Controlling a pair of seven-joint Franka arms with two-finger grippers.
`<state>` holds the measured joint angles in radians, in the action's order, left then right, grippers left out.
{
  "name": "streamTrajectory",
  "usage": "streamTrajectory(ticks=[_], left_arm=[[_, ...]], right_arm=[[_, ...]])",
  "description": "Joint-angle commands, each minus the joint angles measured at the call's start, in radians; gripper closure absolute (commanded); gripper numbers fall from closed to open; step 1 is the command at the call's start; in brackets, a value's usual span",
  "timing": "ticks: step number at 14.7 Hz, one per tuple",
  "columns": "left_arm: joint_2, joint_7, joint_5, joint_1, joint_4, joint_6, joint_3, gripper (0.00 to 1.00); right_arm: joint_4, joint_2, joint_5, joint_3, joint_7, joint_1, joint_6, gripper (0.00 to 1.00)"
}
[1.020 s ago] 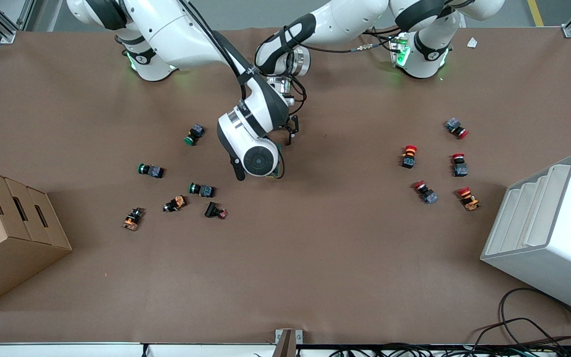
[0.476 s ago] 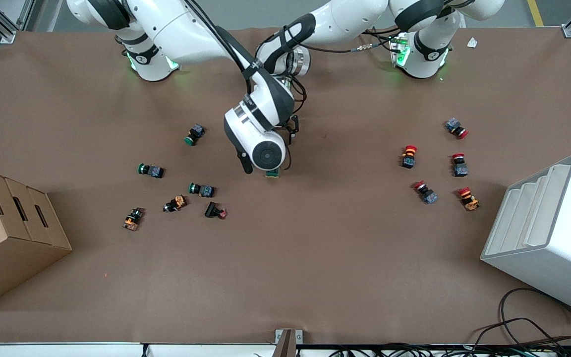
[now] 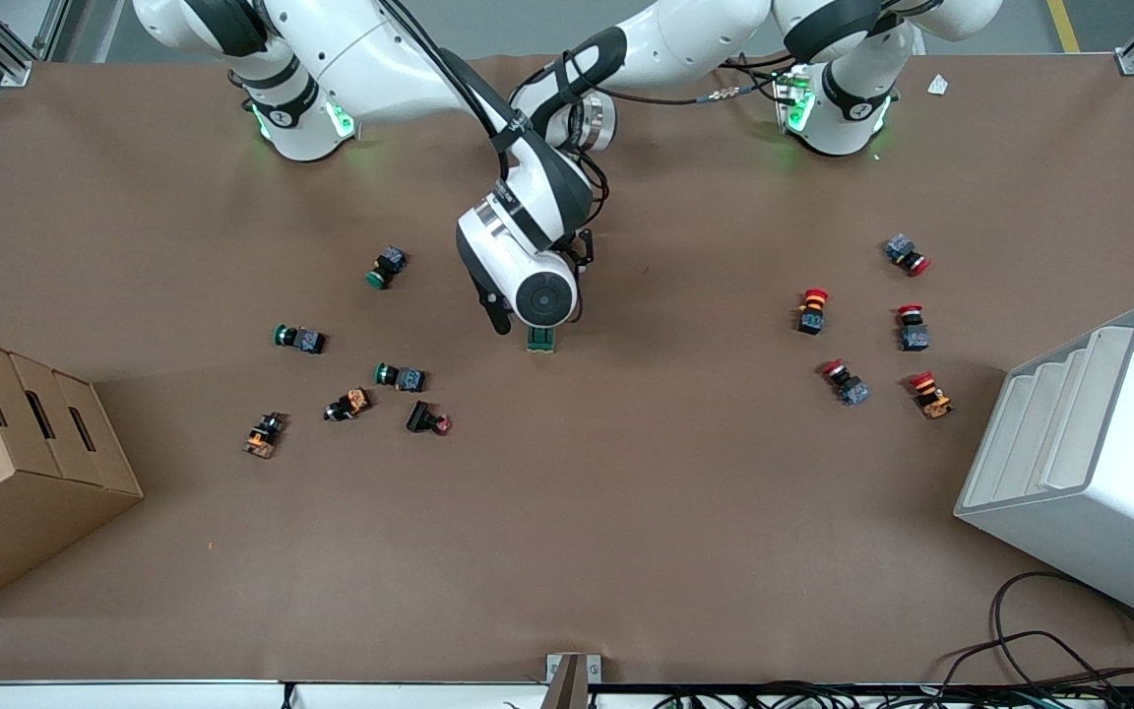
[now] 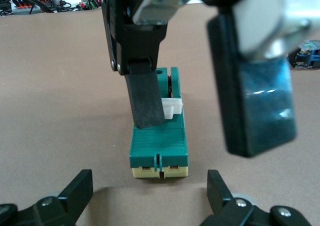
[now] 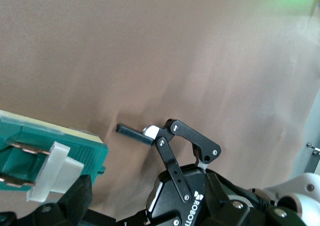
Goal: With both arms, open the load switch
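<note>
The load switch [image 3: 540, 340] lies flat on the brown table near its middle, a dark-green block [image 4: 159, 141] with a cream end and a white lever [image 4: 172, 106]. My left gripper [image 4: 149, 180] is open low over the table, its fingers [image 4: 82, 183] spread just short of the switch's cream end. My right gripper [image 4: 202, 133] is open above the switch, one finger [image 4: 145, 100] against the white lever, the other out to the side. In the right wrist view the lever [image 5: 50, 172] sits beside my right gripper's own finger [image 5: 75, 198]. In the front view the right wrist hides its gripper.
Green push buttons [image 3: 390, 266] and orange and black ones [image 3: 348, 404] lie toward the right arm's end. Red ones [image 3: 811, 310] lie toward the left arm's end. A cardboard box [image 3: 16, 463] and a white rack [image 3: 1089, 463] stand at the table's ends.
The right arm's wrist has shifted toward the robots' bases and the left arm's end, uncovering the switch in the front view. The switch and left arm stay put.
</note>
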<state>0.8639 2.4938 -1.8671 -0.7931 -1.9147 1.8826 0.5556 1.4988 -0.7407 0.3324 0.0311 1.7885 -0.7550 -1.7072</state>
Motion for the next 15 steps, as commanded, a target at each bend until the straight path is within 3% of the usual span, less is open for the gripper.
streamTrajectory(ticks=[1,5,9,11,15], left_arm=[[0.024,0.008,-0.012,-0.005,-0.001,-0.011,-0.006,0.00],[0.024,0.008,-0.012,-0.005,-0.003,-0.022,-0.006,0.00],[0.020,0.007,0.003,-0.003,-0.003,-0.031,-0.005,0.01],[0.012,-0.001,0.009,-0.001,0.000,-0.034,-0.003,0.01],[-0.046,-0.083,0.178,0.009,0.048,-0.033,0.024,0.01]], right_arm=[[0.023,0.032,-0.004,-0.007,-0.084,0.023,0.052,0.00],[-0.003,0.136,-0.102,-0.014,-0.320,0.153,0.152,0.00],[0.001,0.246,-0.151,-0.016,-0.772,0.371,0.182,0.00],[0.000,0.300,-0.249,-0.016,-1.023,0.443,0.198,0.00],[-0.011,0.371,-0.308,-0.016,-1.479,0.615,0.195,0.00]])
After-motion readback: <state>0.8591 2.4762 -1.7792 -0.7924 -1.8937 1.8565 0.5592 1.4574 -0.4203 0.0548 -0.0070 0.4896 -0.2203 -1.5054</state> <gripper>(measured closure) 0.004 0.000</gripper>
